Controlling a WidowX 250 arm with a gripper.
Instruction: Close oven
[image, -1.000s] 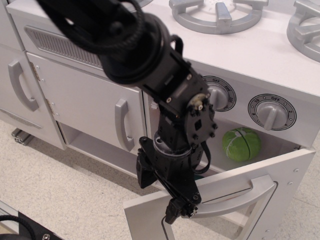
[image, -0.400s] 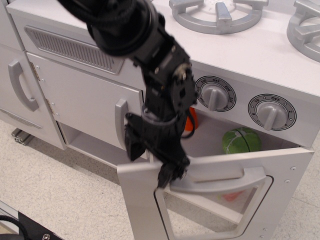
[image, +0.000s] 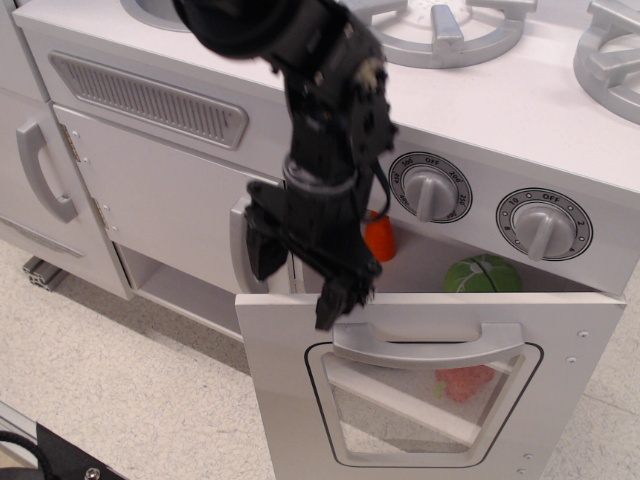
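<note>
The oven door (image: 425, 385) stands nearly upright but not fully closed; a gap stays open along its top edge, below the two knobs (image: 430, 190). Through this gap a green ball (image: 483, 273) and an orange object (image: 379, 236) are visible inside the oven (image: 420, 262); a red thing (image: 463, 381) shows behind the clear window of the door. The black gripper (image: 335, 300) is at the upper left corner of the oven door, just above the left end of the grey handle (image: 428, 346); it is released. Left of the oven door is a cabinet door (image: 170, 200) with a vertical handle.
</note>
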